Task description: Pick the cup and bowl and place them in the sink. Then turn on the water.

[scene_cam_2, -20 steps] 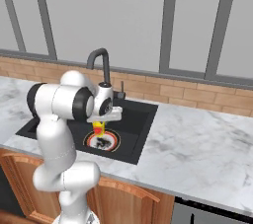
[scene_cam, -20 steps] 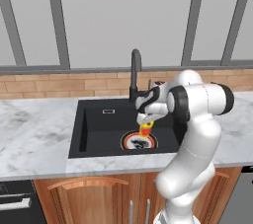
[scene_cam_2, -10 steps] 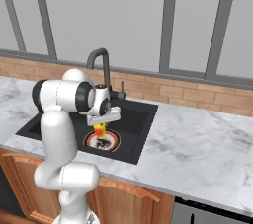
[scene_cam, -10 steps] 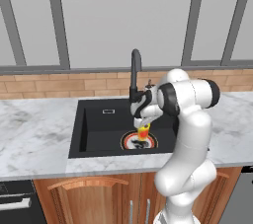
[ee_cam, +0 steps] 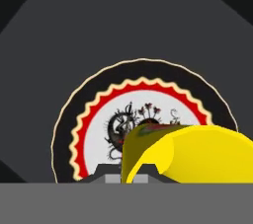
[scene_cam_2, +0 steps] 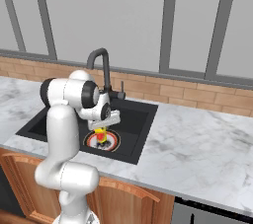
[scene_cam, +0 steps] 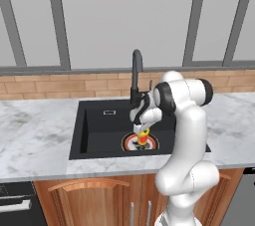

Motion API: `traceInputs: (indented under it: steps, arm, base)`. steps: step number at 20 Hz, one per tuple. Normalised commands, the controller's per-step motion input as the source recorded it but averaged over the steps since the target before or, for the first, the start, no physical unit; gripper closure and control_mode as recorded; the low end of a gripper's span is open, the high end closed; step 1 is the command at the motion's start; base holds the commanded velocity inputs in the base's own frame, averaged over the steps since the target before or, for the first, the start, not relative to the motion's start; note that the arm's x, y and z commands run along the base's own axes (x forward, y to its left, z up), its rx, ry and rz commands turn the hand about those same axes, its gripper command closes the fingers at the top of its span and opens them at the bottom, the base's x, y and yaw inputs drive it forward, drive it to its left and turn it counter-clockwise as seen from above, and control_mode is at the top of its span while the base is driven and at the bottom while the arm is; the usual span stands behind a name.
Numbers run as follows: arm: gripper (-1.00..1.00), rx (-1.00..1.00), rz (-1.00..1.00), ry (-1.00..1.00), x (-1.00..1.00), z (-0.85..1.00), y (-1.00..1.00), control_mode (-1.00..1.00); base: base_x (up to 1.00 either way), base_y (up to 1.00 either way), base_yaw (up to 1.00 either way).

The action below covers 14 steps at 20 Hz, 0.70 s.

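Observation:
My gripper (scene_cam: 143, 129) hangs low inside the black sink (scene_cam: 99, 120), shut on the small yellow cup (scene_cam: 143, 135). The cup (scene_cam_2: 101, 134) sits just above the round red and white bowl (scene_cam_2: 111, 143). In the hand view the yellow cup (ee_cam: 197, 154) is gripped by its wall at the bottom right, between my fingertips (ee_cam: 105, 169), with the bowl (ee_cam: 99, 114) right beneath it. The black gooseneck faucet (scene_cam: 136, 70) rises behind the gripper. No water is in view.
Grey marble counter (scene_cam: 35, 130) runs on both sides of the sink, wider on the right (scene_cam_2: 197, 134). A brick backsplash (scene_cam: 40, 88) and tall window panels stand behind. Wooden cabinet doors (scene_cam: 99, 200) lie below the counter's front edge.
The gripper has come down a little with the cup, closer to the bowl. The arm's elbow has swung slightly inward.

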Motion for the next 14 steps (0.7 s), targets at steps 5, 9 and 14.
traceInputs:
  steps: [5, 9, 14]
  arm:
    - [1.0, 0.0, 0.05, 0.0, 0.13, -0.32, 0.0, -1.0]
    - [1.0, 0.0, 0.04, 0.0, 0.11, -0.27, 0.0, -1.0]
    - [1.0, 0.0, 0.03, -0.03, 0.09, -0.26, 0.0, -1.0]
  base:
    - [0.0, 0.0, 0.0]
    - [0.0, 0.0, 0.0]
    - [0.0, 0.0, 0.0]
